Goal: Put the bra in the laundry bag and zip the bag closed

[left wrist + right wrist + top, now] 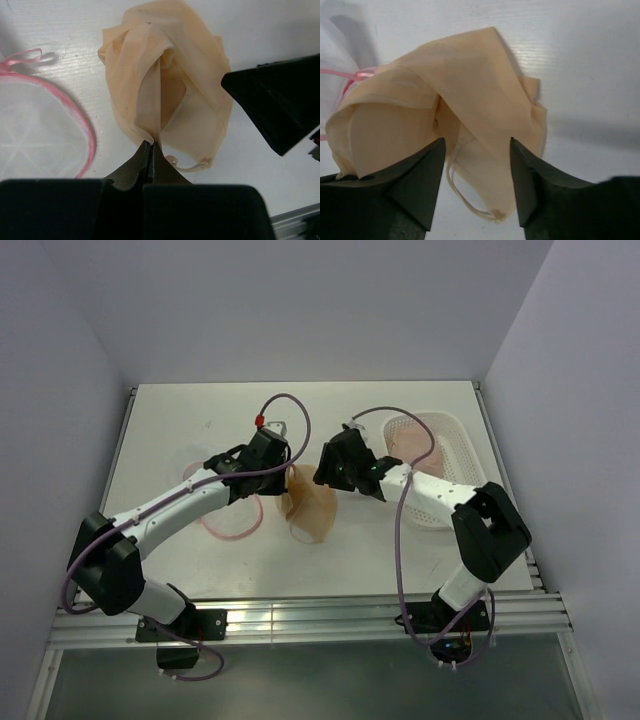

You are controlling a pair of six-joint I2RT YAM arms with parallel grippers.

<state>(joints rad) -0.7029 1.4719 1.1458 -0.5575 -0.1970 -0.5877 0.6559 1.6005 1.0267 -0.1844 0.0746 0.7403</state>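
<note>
The peach-tan bra [308,510] hangs crumpled at the table's middle, pinched at its top edge by my left gripper [287,472], which is shut on it; the left wrist view shows the fabric [165,90] gripped at the fingertips. My right gripper [332,477] is open just right of the bra; in the right wrist view the bra [445,115] lies between and beyond its spread fingers [420,175]. The laundry bag [231,512], a white mesh pouch with pink rim, lies flat left of the bra, partly under my left arm; its rim shows in the left wrist view [75,110].
A white perforated plastic basket [452,455] with a paler pink garment [412,438] in it stands at the right back, partly behind my right arm. White walls close in the table on three sides.
</note>
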